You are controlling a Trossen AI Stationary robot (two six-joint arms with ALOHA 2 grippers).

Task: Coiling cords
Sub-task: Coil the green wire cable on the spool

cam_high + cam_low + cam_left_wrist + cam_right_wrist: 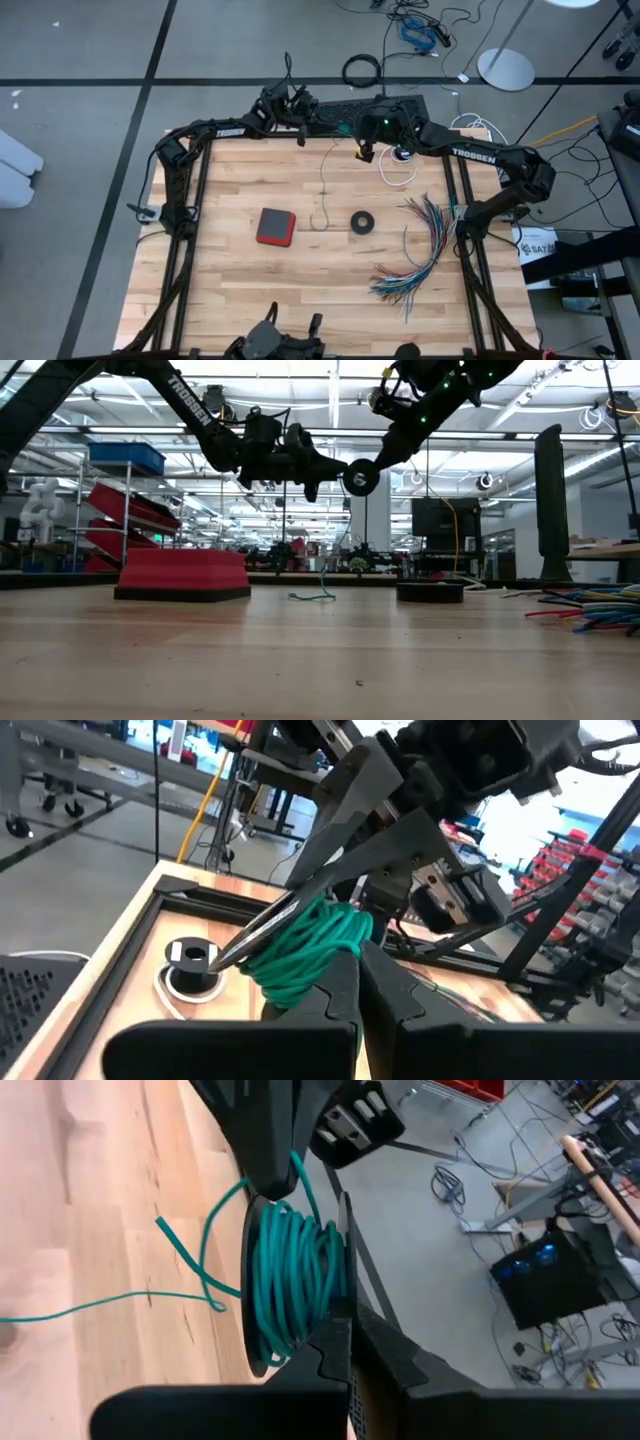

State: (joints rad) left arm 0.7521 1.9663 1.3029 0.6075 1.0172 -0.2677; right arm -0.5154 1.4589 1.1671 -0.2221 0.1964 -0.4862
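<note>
Mid-wind here: both my left gripper (345, 982) and right gripper (345, 1342) are pinched tight on the teal-green cord (290, 1275) bundle, up in the air beyond the black ring (362, 222), and next I need to reel in the loose tail hanging to the table (200, 290).

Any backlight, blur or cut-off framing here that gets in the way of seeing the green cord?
Low view: bright ceiling lights leave both arms as silhouettes; the teal-green cord on the table looks small. Left wrist view: the cord's coil is sharp, the room behind soft. Right wrist view: the coil is clear, the right gripper cut by the bottom edge.
</note>
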